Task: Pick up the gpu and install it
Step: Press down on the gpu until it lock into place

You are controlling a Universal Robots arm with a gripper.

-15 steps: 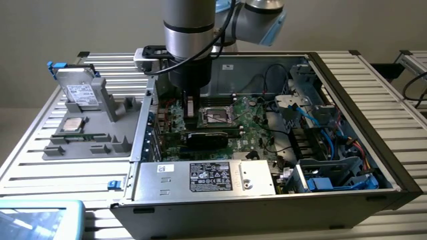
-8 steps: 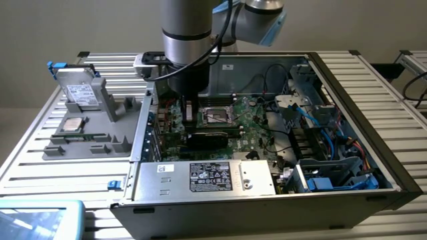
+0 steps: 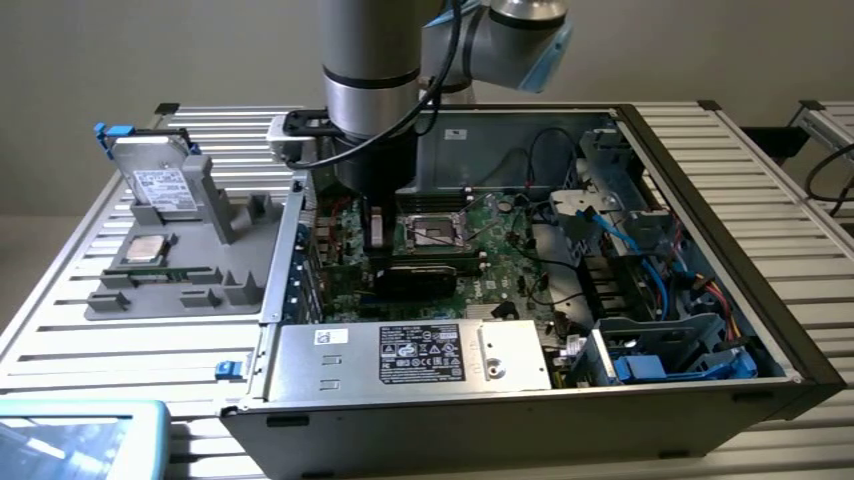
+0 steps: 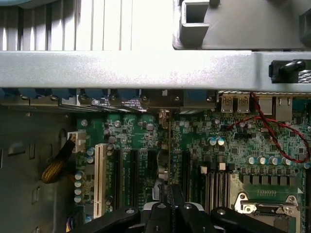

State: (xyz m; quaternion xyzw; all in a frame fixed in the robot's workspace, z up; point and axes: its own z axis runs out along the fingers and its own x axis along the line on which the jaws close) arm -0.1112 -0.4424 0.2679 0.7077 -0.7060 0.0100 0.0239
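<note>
Your pincer sits low inside the open computer case, its black jaws drawn shut just above the top edge of the gpu, which you see edge-on in the wrist view as a thin upright card running from the pincer toward the rear wall of the chassis; its narrow silvery bracket end meets the row of rear slot covers; in the exterior view the arm comes straight down over the motherboard, just beside the square CPU socket.

The step in hand looks like the install itself: the card stands between the black expansion slots, with the white slot farther off; whether its edge connector is fully seated you cannot tell from here; any further move would call for a straight, even press along the slot with the bracket kept flush to the rear wall.

Around it lie green, densely studded circuit board, round silver-topped capacitors, a twisted red-and-black wire and a sleeved yellow cable bundle; the boxy power supply carries a black label; outside the case, on the ribbed metal desk, a grey moulded tray holds an upright hard drive with a white label.
</note>
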